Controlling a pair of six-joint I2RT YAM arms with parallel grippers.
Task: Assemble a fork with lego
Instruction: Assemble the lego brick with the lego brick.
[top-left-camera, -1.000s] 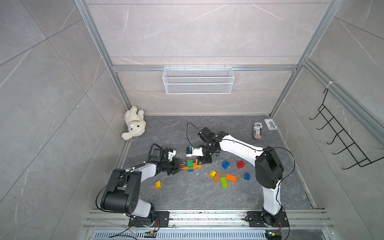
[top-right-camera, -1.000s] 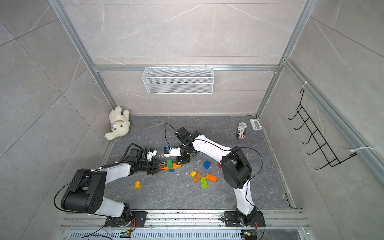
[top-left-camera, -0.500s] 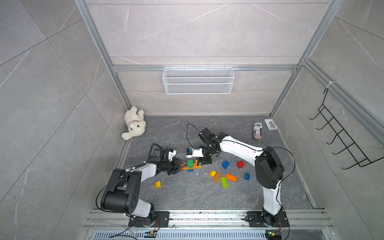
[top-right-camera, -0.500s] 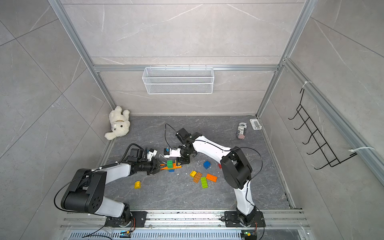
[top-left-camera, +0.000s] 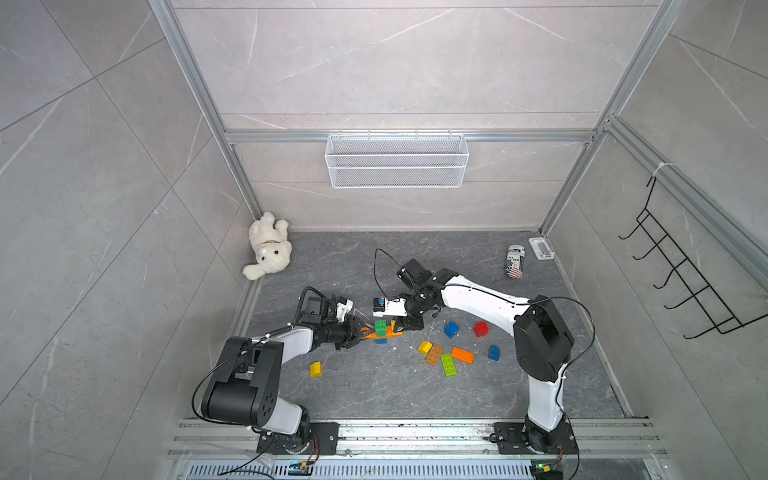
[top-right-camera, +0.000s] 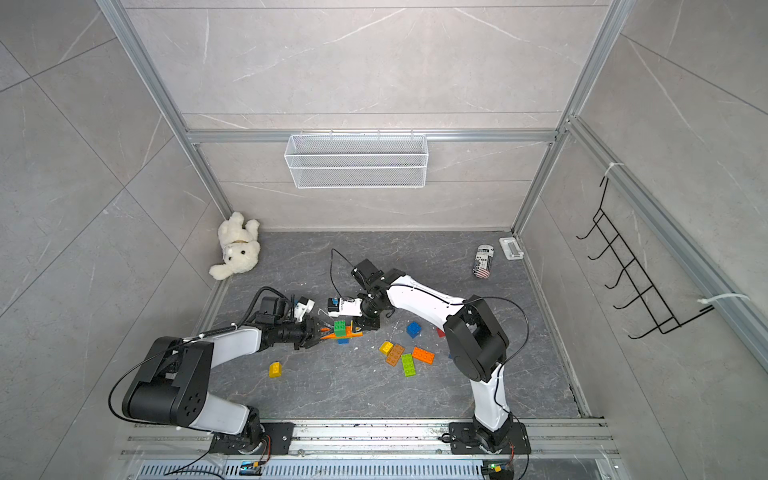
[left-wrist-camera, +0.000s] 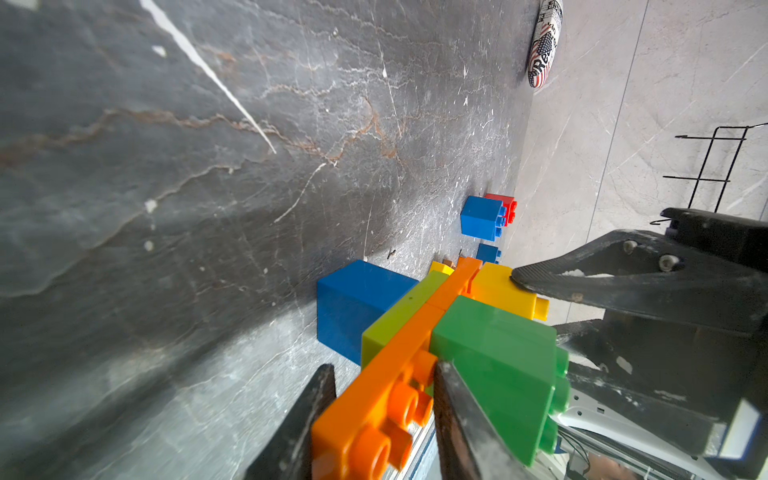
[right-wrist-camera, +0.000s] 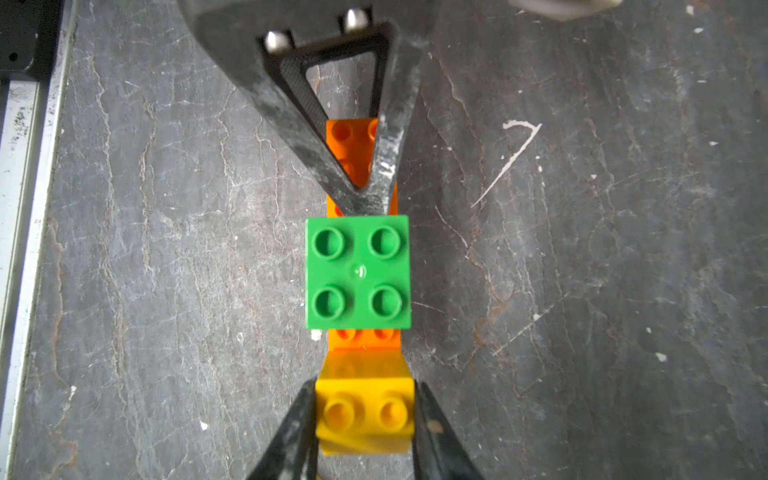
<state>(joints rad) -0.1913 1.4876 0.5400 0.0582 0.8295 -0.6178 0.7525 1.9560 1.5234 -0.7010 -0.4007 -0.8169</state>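
Lego pieces joined into one small build (top-left-camera: 381, 329) sit near the middle of the dark grey stone-patterned desk (top-left-camera: 374, 395), gripped at both ends. Its spine is a long flat orange studded plastic plate (left-wrist-camera: 415, 332). A square green four-stud brick (right-wrist-camera: 357, 272) is pressed on top at its middle and a yellow two-stud brick (right-wrist-camera: 365, 415) caps one end. A lime brick (left-wrist-camera: 399, 320) and a blue cube brick (left-wrist-camera: 353, 307) sit under the plate, the blue one seeming to rest on the desk. The left claw (left-wrist-camera: 382, 374) is nearly closed, pinching the free end of the orange plate between its top and underside. The right claw (right-wrist-camera: 363, 399) is closed tight on the two flanks of the yellow two-stud brick. To the robot's right of the build, apart from it, lie loose bricks: a blue square one (top-left-camera: 451, 329), a red one (top-left-camera: 481, 329), a small blue one (top-left-camera: 493, 352), and a close cluster of yellow (top-left-camera: 424, 347), brown (top-left-camera: 434, 354), lime (top-left-camera: 448, 364) and orange (top-left-camera: 462, 354). A lone yellow brick (top-left-camera: 315, 369) lies near the left arm. A white plush bear (top-left-camera: 268, 249) leans in the far corner, and a printed can (top-left-camera: 515, 261) lies near the opposite wall.
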